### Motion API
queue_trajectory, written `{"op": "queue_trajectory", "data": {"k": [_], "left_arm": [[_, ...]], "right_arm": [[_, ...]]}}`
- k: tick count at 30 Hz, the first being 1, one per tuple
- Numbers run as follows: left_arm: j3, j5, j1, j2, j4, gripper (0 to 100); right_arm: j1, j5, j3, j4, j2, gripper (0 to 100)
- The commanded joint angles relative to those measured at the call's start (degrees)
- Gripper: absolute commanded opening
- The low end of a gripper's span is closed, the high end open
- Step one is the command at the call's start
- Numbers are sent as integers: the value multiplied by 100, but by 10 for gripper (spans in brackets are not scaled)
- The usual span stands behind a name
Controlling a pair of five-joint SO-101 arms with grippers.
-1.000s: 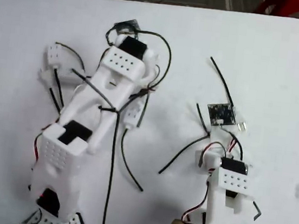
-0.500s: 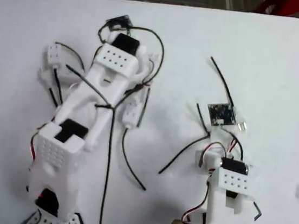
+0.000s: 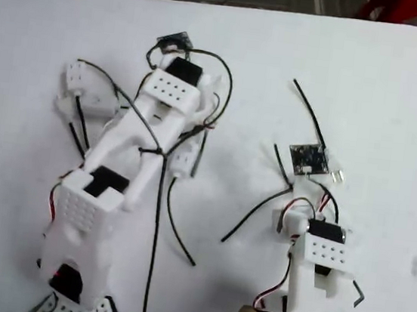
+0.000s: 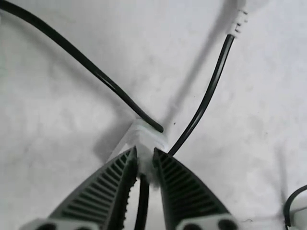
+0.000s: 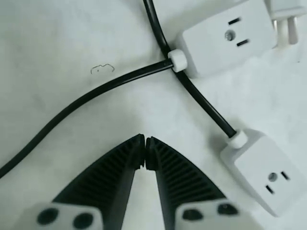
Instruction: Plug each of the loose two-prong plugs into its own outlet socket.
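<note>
The left gripper (image 4: pixel 145 154) is closed almost completely, and its two ribbed fingers pinch a small white end piece (image 4: pixel 146 136) at the very tips. Whether this piece is a plug or a socket body cannot be told. One black cable (image 4: pixel 86 62) leaves the piece just ahead of the tips. A second black lead (image 4: pixel 206 96) passes close beside it and runs away to a ribbed white collar (image 4: pixel 240 19) farther out.

In the high view the left arm (image 3: pixel 148 118) stretches diagonally across the white table (image 3: pixel 399 88). A white socket block (image 3: pixel 75 73) lies on the table to the left of the left arm, near its far end. Another white piece (image 3: pixel 184 157) lies just beside the left arm on its right. The right arm (image 3: pixel 318 253) stands well apart from the left arm, farther to the right.

The right gripper (image 5: pixel 145 143) has its fingers pressed together tip to tip, with nothing between them. It hangs over bare table. Ahead of it and off to one side, apart from the tips, lie two white outlet sockets, the first socket (image 5: pixel 225 36) and the second socket (image 5: pixel 268 175). Black cords (image 5: pixel 110 84) cross between them. Touching or just beside the first socket lies a loose plug (image 5: pixel 287 19). Its two prongs (image 3: pixel 335 175) also show in the high view, far to the right of the left arm.
</note>
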Motion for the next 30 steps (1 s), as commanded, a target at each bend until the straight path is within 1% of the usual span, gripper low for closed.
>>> {"op": "queue_trajectory", "data": {"k": [1,2,4,6,9,12,15,17,21,27,30], "left_arm": [[53,-9,101,101,-97,24],[35,-18,84,84,-70,24],[0,-273,84,31,-35,37],[-176,-615,92,31,97,86],[-651,-879,84,31,703,168],[-1125,-1029,84,57,1451,212],[-1143,-1442,84,92,1688,233],[-853,-1662,84,101,1582,235],[-123,-1864,66,101,1002,234],[791,-1881,-163,101,70,236],[932,-1881,-374,101,-123,234]], "right_arm": [[40,53,-26,-92,-75,20],[40,53,-26,-92,-75,20],[40,53,-26,-92,-75,20],[40,53,-26,-101,-75,20],[40,53,-26,-101,-75,21],[40,53,-26,-101,-75,21],[40,53,-26,-101,-75,21],[40,53,-26,-101,-75,21],[48,53,-26,-101,-75,21],[48,53,-26,-101,-75,21],[48,53,-26,-101,-75,21]]}}
